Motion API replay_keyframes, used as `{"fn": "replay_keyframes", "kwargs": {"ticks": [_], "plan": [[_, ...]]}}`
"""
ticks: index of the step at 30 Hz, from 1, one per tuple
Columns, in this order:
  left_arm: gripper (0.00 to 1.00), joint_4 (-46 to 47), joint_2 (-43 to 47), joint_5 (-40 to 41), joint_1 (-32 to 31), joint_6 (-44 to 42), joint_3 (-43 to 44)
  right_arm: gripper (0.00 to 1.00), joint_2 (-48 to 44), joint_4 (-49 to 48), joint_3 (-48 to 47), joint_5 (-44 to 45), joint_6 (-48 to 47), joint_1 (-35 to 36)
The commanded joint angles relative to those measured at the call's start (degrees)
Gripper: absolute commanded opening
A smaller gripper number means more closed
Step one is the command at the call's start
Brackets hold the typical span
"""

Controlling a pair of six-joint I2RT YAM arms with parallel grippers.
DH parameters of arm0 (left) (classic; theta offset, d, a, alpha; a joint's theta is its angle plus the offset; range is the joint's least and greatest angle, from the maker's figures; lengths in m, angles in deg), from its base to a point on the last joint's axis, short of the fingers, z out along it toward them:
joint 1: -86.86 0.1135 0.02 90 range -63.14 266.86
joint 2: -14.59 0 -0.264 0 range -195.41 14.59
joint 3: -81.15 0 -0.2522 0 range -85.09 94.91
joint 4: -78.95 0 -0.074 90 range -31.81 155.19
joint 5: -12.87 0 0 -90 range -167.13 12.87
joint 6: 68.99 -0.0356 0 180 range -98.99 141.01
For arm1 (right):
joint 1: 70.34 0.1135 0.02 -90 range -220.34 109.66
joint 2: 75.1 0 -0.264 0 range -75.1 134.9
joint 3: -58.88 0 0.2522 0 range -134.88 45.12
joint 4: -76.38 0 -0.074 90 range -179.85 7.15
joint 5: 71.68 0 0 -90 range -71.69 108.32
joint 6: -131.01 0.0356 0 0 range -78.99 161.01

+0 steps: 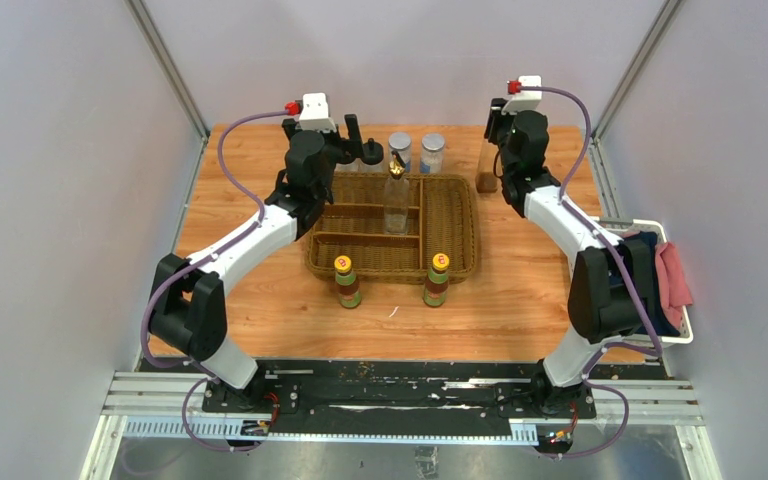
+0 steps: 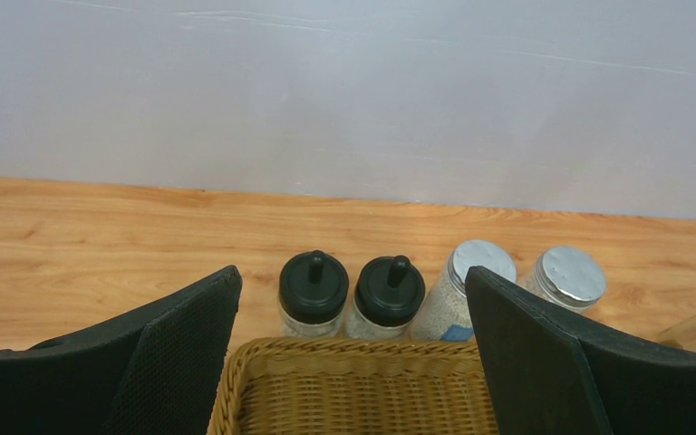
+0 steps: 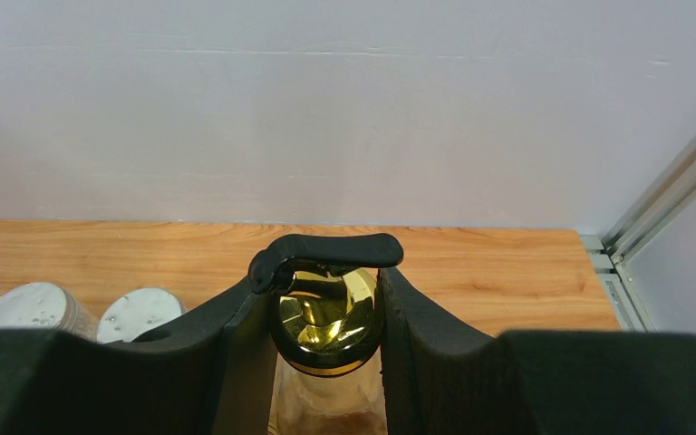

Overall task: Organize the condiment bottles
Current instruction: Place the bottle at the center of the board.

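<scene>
the right gripper [image 3: 326,313] is clamping a tall clear bottle [image 3: 324,337] by its shiny gold top, just beside the far right corner of the wicker basket [image 1: 463,215]. the left gripper [image 2: 353,276] is hanging open over its far edge, facing two black-capped bottles [image 2: 314,288] and two grey-lidded jars [image 2: 483,265].

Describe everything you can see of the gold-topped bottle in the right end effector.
The gold-topped bottle has a shiny gold, metal-looking cap with a black lever spout across it, over a clear body tinted amber lower down. It is upright, clamped at the cap between the right end effector's fingers. From overhead it is just outside the wicker basket's far right corner; whether it rests on the table cannot be told.
</scene>
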Motion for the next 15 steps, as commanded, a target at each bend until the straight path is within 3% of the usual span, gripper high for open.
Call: {"fn": "replay_keyframes", "kwargs": {"ticks": [1,15], "plan": [[1.0,0.31,0.68,0.1,0.18,-0.16,-0.06,0.0,-2.63,-8.92,1.17,2.74,0.66,-1.31],[1.0,0.31,-0.02,0.27,0.16,-0.6,0.02,0.0,-2.8,-15.21,7.43,6.18,4.26,-2.27]]}}
